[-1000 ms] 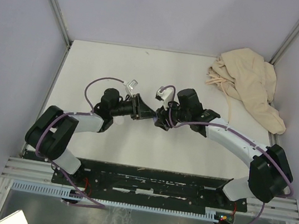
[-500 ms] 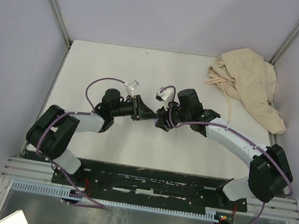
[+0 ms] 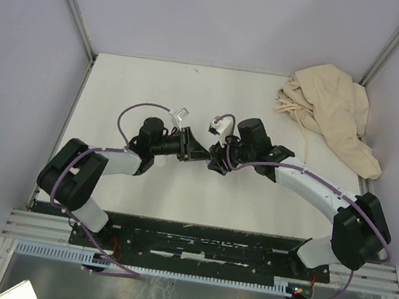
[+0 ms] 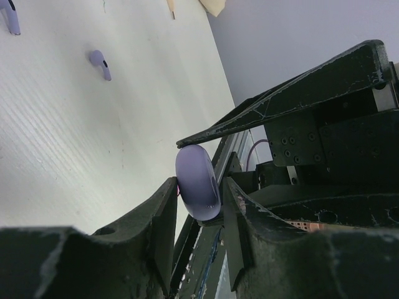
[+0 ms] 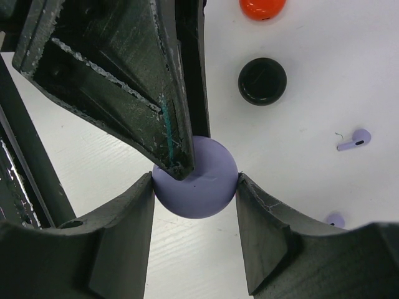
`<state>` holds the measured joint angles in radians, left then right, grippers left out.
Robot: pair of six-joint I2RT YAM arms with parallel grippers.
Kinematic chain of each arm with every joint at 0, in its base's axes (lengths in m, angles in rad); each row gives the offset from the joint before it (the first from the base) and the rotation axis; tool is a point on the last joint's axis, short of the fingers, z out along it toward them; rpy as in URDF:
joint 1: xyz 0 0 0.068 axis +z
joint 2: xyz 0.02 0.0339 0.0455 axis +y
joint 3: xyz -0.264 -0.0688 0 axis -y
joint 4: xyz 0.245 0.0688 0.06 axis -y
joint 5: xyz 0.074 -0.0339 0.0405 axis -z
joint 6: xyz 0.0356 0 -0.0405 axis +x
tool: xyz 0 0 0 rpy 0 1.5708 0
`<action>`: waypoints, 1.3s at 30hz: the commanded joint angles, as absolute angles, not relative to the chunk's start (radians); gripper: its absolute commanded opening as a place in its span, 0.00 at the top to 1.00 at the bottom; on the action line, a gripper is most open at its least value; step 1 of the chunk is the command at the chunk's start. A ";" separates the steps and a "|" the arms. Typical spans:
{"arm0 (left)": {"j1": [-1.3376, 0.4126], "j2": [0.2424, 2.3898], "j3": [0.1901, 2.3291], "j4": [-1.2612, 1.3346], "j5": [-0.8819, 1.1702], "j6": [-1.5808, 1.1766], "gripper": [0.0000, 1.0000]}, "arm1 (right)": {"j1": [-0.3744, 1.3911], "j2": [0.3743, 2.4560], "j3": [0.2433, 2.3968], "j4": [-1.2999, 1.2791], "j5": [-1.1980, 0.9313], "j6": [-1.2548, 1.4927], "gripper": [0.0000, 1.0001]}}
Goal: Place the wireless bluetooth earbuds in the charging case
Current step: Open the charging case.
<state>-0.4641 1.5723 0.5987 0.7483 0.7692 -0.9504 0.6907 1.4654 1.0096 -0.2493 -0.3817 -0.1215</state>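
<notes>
A lavender round charging case (image 5: pixel 202 190) is held above the white table (image 3: pixel 141 88) between both grippers. My right gripper (image 5: pixel 194 187) is shut on its rim from both sides. My left gripper (image 4: pixel 199 196) has its fingers on the case's two flat faces (image 4: pixel 196 180), seen edge-on, and one of its fingers (image 5: pixel 168 124) overlaps the case in the right wrist view. Two lavender earbuds lie on the table (image 4: pixel 100 62) (image 4: pixel 9 15), also seen in the right wrist view (image 5: pixel 354 140) (image 5: pixel 336 219). In the top view the grippers meet (image 3: pixel 206 156) and hide the case.
A black round case (image 5: pixel 262 81) and a red round case (image 5: pixel 262 7) lie on the table beyond the grippers. A crumpled beige cloth (image 3: pixel 332 113) lies at the back right corner. Grey walls enclose the table.
My left gripper has moved right, toward the right gripper, and its fingers now sit around the lavender case. The right arm has hardly moved.
</notes>
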 commanded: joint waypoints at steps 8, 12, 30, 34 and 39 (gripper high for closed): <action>-0.485 1.583 0.646 0.762 0.834 -0.902 0.74 | 0.685 1.453 1.047 -0.184 -0.387 -0.136 0.89; -0.484 1.582 0.652 0.752 0.829 -0.902 0.77 | 0.682 1.453 1.046 -0.188 -0.387 -0.138 0.89; -0.484 1.577 0.665 0.746 0.762 -0.896 0.97 | 0.624 1.230 0.929 -0.039 -0.149 0.046 0.18; -0.485 1.576 0.669 0.750 0.757 -0.897 0.97 | 0.619 1.185 0.939 -0.076 -0.054 0.086 0.16; -0.484 1.576 0.673 0.754 0.752 -0.899 0.97 | 0.619 1.208 0.956 -0.124 -0.074 0.091 0.16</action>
<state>-0.4801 1.5780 0.6331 0.7197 0.7586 -0.9398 0.6189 1.1919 0.9283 -0.1135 -0.1032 0.0570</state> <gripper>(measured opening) 0.314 0.839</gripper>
